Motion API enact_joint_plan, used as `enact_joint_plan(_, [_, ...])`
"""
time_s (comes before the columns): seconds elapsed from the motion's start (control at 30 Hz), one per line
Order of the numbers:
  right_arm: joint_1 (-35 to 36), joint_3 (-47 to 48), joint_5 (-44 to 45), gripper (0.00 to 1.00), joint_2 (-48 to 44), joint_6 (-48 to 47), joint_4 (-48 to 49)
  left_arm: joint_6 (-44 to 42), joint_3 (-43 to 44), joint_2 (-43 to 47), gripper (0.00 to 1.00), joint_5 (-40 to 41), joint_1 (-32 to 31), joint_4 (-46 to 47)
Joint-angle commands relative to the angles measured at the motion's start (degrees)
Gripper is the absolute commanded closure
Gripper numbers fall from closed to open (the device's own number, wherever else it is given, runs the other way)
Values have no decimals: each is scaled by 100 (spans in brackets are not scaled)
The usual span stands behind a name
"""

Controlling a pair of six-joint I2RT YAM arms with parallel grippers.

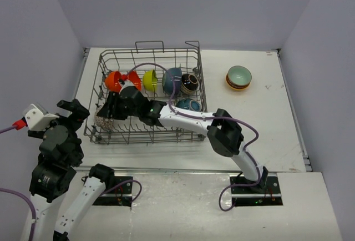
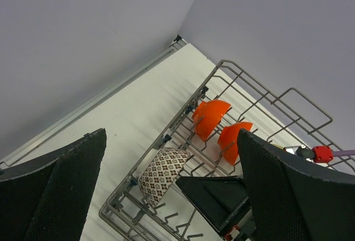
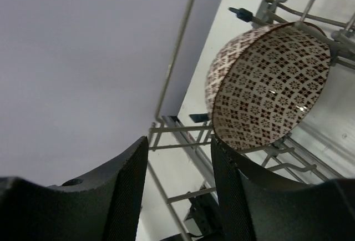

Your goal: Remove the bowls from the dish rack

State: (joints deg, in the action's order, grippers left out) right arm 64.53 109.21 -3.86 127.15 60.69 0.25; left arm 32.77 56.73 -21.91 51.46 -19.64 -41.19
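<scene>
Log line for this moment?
right claw open at patterned bowl in dish rack | left claw open outside rack | bowls stacked on table

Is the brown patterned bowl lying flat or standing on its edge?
On its edge: the patterned bowl stands in the dish rack, its opening facing sideways, not upward.

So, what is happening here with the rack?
The right gripper, open, is down in the dish rack at the rim of the patterned bowl, not yet gripping it. The left gripper hangs open beside the rack. A stack of bowls sits on the table; other bowls stand in the rack.
</scene>
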Motion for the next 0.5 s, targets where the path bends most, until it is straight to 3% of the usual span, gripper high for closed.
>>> enact_joint_plan(0.0, [68,223,368,50,222,260,-148,-96,-22,-33,0,110,-22,252])
enact_joint_plan(0.27, [95,839,412,54,749,312,-334,-140,-135,55,0,74,-31,392])
enact_joint_plan(0.47, [33,1322,-159,63,1215,452,-113,-157,-224,108,0,74,-40,428])
